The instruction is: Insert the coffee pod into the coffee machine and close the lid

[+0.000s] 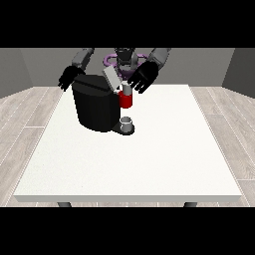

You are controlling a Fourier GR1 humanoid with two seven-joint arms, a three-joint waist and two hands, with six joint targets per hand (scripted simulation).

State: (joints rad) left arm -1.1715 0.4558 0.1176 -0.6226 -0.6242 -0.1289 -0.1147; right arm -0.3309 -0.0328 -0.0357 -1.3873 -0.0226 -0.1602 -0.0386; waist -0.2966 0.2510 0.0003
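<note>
Black coffee machine (97,107) standing on the white table (149,164), upper left of centre, lid (112,78) tilted up. Coffee pod (127,89) seemingly resting on the red holder (126,100), just below the robot hand at the view's right (144,77), fingers spread, released. Other robot hand (69,77) behind the machine, also relaxed. Probably light, small, stiff; best pinched at the sides. Cup (127,121) below.

The white table (124,159) is lit evenly and brightly, no glare seen on it. Hardly any shadow is cast around the black coffee machine (97,107), whose surface detail is lost in darkness.
</note>
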